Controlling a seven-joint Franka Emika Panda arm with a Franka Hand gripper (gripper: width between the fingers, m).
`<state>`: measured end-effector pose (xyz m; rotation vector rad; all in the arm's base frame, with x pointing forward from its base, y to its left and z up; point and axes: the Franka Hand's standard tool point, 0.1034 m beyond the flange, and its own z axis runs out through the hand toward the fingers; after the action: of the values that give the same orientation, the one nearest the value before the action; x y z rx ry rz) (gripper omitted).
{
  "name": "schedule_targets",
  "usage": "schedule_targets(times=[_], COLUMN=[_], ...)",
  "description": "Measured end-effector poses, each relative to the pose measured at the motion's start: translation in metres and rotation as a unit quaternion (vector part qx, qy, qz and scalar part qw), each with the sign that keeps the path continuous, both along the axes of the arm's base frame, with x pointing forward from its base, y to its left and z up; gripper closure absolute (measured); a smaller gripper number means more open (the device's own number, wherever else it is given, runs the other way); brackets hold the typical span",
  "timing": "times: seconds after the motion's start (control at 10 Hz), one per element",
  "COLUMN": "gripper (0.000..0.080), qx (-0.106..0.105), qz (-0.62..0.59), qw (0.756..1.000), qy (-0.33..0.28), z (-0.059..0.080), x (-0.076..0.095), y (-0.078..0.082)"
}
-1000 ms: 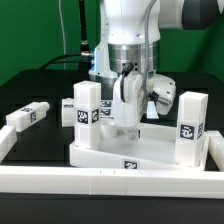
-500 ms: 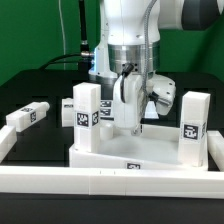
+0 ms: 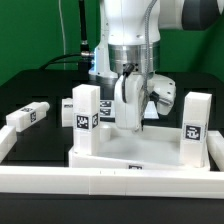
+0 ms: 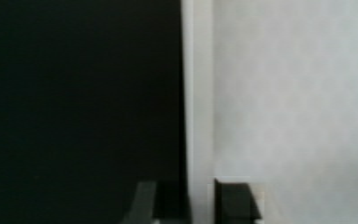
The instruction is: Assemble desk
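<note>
- Evidently the tool (image 3: 128, 124) is clenched on the raised rim (image 4: 197, 90) along the far edge of the desk panel (image 3: 130, 152); in the wrist view its fingers (image 4: 149, 203) sit either side of that thin white wall.
- The desk panel lies flat on the black worktop (image 3: 50, 140), just behind the front rail (image 3: 100, 182).
- A first upright leg (image 3: 86, 118) stands at the panel's end on the exterior view's left, and a second upright leg (image 3: 192, 126) at its opposite end; whether either is seated I cannot tell.
- A loose leg (image 3: 28, 115) lies well apart from the panel.
- Step in hand, I judge: gripping the panel to reposition it.
- Next move likely calls for a slow, level pull, since the rim is thin.
</note>
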<state>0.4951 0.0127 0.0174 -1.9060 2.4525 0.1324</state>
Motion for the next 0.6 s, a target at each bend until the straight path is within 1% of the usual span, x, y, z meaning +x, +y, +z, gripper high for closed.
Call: schedule_targets(times=[0.6], gripper=[0.0739], qx=[0.000], qz=[0.016], qw=[1.000], qy=[-0.002], z=[0.0001], x=[0.0004], y=[-0.0003])
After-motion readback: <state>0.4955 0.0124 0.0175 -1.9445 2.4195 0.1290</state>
